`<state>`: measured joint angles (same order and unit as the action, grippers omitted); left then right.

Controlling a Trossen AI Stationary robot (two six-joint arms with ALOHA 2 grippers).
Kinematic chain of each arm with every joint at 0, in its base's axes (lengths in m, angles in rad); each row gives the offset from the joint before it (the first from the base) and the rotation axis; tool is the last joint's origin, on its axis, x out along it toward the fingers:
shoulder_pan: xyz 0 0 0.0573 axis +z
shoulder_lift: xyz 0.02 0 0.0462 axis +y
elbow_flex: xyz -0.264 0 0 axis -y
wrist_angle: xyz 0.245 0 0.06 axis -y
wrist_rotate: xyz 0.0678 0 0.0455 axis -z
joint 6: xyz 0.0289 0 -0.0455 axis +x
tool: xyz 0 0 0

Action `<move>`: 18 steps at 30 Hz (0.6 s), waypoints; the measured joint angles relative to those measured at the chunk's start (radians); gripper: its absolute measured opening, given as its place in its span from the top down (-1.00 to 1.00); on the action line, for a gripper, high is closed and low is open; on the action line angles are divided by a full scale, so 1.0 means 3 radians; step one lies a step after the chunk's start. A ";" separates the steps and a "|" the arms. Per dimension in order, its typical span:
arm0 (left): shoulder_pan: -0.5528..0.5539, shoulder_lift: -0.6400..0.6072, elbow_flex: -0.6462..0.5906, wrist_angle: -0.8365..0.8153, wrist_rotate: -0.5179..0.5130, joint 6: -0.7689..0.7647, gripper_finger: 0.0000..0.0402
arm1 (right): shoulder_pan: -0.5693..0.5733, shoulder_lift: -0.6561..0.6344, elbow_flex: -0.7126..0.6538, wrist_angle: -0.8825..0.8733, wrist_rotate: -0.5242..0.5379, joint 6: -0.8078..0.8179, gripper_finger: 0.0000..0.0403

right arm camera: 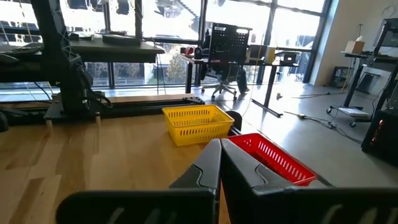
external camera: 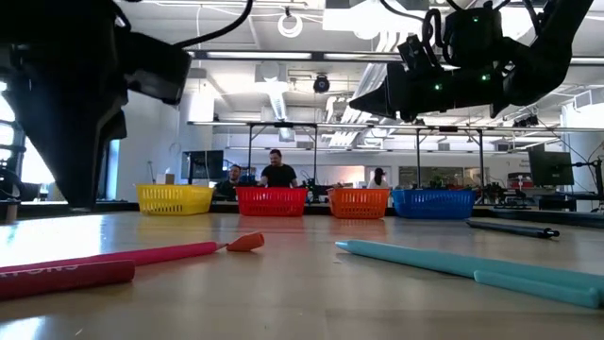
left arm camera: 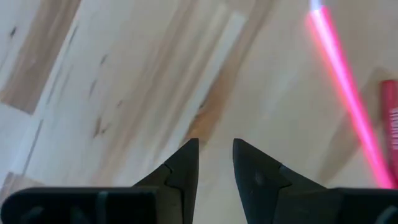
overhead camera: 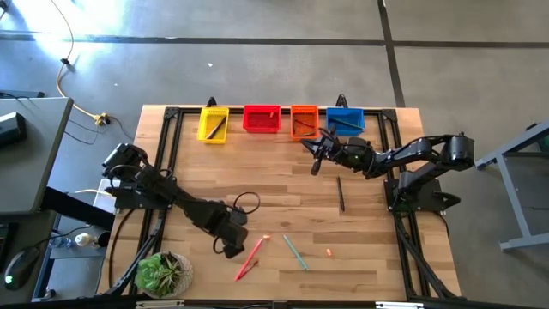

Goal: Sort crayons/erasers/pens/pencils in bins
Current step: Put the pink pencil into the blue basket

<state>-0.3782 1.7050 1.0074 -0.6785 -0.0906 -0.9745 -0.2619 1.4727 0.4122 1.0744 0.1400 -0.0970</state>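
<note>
Four bins stand in a row at the table's far edge: yellow (overhead camera: 214,123), red (overhead camera: 262,118), orange (overhead camera: 304,121) and blue (overhead camera: 345,118). Near the front edge lie a pink stick (overhead camera: 251,255), a red crayon (overhead camera: 244,270), teal sticks (overhead camera: 294,251) and a tiny orange eraser (overhead camera: 328,252). A black pen (overhead camera: 340,193) lies mid-table. My left gripper (left arm camera: 216,149) hangs open over bare wood, pointing down, just left of the pink stick (left arm camera: 345,93). My right gripper (right arm camera: 221,149) is shut and empty, held level above the table in front of the orange bin.
A potted plant (overhead camera: 163,273) sits at the front left corner. A black frame (overhead camera: 167,154) borders the table's left, right and far sides. The yellow bin holds a dark stick (overhead camera: 217,127). Bare wood lies between the loose items and the bins.
</note>
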 joint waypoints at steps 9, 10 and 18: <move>-0.0031 0.0046 0.0250 0.0088 0.0101 -0.0061 0.56 | 0.0190 0.0000 0.0000 -0.0193 0.0039 0.0310 1.00; -0.0041 0.0087 0.0301 0.0084 0.0068 -0.0060 0.56 | 0.0257 0.0000 0.0000 -0.0225 0.0097 0.0304 1.00; -0.0125 0.0661 0.0877 0.0052 -0.0075 -0.0068 0.56 | 0.0848 0.0001 -0.0003 -0.0273 0.0628 0.0187 1.00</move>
<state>-0.4156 1.9034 1.2706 -0.6628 -0.1131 -0.9950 -0.0076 1.4731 0.4114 0.9926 0.3285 -0.0408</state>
